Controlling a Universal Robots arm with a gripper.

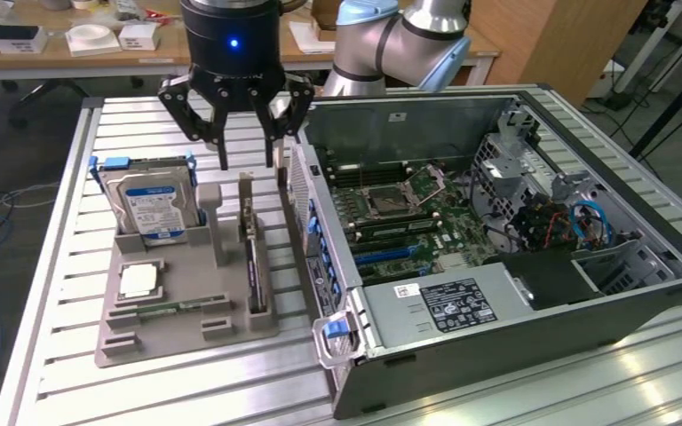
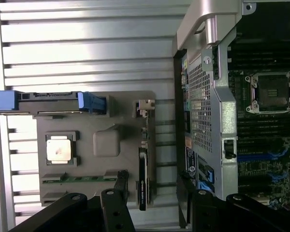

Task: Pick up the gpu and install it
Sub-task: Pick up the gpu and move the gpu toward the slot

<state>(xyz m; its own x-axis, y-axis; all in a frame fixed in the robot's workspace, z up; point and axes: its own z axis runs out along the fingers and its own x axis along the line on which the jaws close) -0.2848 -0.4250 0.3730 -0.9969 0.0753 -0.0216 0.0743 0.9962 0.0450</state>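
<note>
1. One arm on this rig, and its gripper (image 1: 249, 161) hangs above the grey tray (image 1: 187, 335), over the tray's side nearest the computer case.
2. We can see the fingers (image 1: 210, 129) spread apart with nothing between them, clear of everything on the tray.
3. The gpu (image 1: 253, 266) is in the tray, standing on its long edge in the slot along the tray's side nearest the computer case (image 1: 531, 311). Its pale bracket is at the tray end farthest from the exterior camera. In the wrist view we get the gpu (image 2: 142, 186) edge-on as a thin dark strip, with a finger on either side of it and above it, not touching.
4. Other stuff on the tray: a hard drive (image 1: 149, 209) with a blue-white label stands upright on the tray's side away from the case, a processor chip (image 1: 138, 281) lies flat mid-tray, and a green memory stick (image 1: 173, 309) stands on its long edge just past it, toward the tray's near end.
5. The case lies open on the bench (image 1: 68, 390) just beside the tray, with its motherboard (image 1: 412, 222) facing up.
</note>
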